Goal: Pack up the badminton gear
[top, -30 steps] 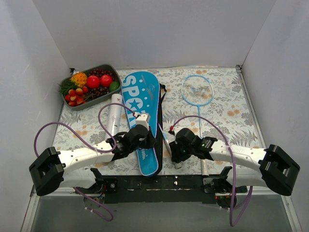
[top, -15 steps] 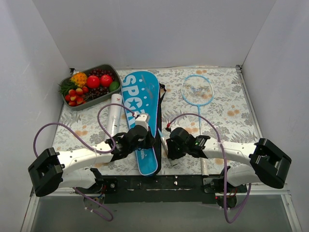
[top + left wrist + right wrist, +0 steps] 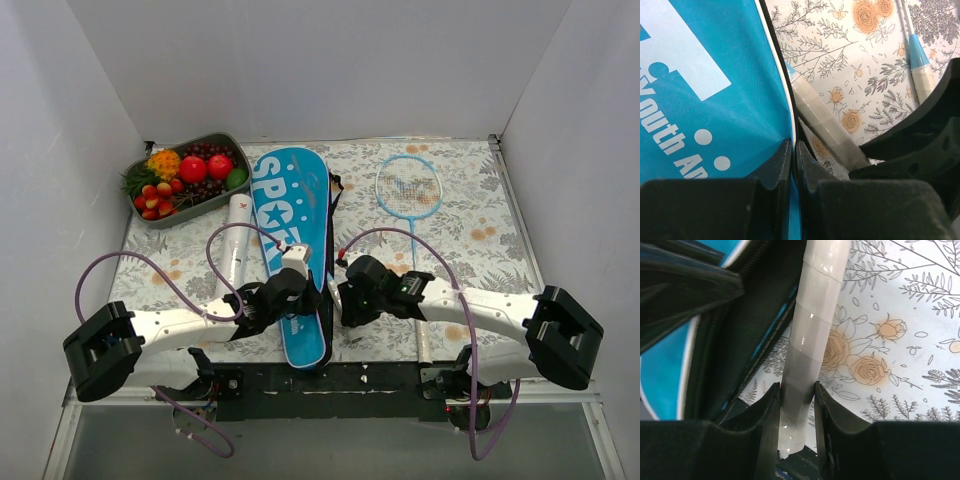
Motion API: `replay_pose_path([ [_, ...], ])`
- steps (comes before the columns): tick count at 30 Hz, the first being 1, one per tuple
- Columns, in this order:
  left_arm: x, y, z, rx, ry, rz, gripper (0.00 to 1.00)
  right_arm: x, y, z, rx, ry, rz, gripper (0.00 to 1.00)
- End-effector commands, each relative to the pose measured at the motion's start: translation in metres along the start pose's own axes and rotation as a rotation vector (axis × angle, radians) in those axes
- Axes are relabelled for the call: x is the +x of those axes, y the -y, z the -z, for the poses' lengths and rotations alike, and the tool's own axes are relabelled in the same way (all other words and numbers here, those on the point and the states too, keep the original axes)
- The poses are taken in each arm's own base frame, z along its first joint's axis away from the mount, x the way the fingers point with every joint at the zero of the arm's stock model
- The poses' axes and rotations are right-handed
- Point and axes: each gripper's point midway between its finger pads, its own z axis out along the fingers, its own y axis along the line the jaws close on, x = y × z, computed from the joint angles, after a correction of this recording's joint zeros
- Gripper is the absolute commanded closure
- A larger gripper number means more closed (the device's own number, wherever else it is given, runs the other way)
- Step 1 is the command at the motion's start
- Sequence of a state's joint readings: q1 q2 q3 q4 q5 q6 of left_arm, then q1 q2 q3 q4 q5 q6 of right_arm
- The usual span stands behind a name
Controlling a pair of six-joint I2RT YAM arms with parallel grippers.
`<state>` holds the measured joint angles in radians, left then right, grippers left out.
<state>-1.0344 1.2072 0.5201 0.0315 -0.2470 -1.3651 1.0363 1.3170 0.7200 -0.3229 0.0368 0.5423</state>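
The blue "SPORT" bag [image 3: 292, 230] lies lengthwise in the middle of the table. My left gripper [image 3: 794, 150] is shut on the bag's right edge [image 3: 715, 100] near its open zip. A racket's silvery handle [image 3: 812, 340] sticks out of the bag's side, and my right gripper [image 3: 796, 410] is shut on it; that racket's head is hidden. In the top view both grippers meet at the bag's near end, left [image 3: 305, 298] and right [image 3: 343, 303]. The other racket [image 3: 408, 187] lies flat to the right. The white shuttlecock tube [image 3: 236, 235] lies left of the bag.
A grey tray [image 3: 215, 141] of colourful fruit stands at the back left corner. White walls close in the table on three sides. The loose racket's handle [image 3: 421, 340] reaches the near edge under my right arm.
My right gripper has closed onto the silvery handle and moved left and away with it, toward the bag's opening. The left gripper has stayed shut on the bag's edge, shifting slightly.
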Motion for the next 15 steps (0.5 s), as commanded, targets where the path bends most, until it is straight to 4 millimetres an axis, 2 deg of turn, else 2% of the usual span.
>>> replay_pose_path([
  [1, 0.003, 0.024, 0.002, 0.094, -0.012, -0.003, 1.00, -0.051, -0.051, 0.030, -0.188, 0.166, 0.030, 0.99],
  [8, 0.003, 0.030, 0.000, 0.108, -0.014, -0.006, 1.00, -0.055, -0.083, 0.036, -0.293, 0.197, 0.027, 0.99],
  [13, 0.002, 0.032, 0.001, 0.113, -0.010, 0.002, 1.00, -0.056, -0.103, 0.026, -0.342, 0.206, 0.022, 0.99],
  [15, 0.002, 0.032, 0.002, 0.115, -0.008, 0.002, 1.00, -0.050, -0.107, 0.018, -0.351, 0.194, 0.017, 0.99],
])
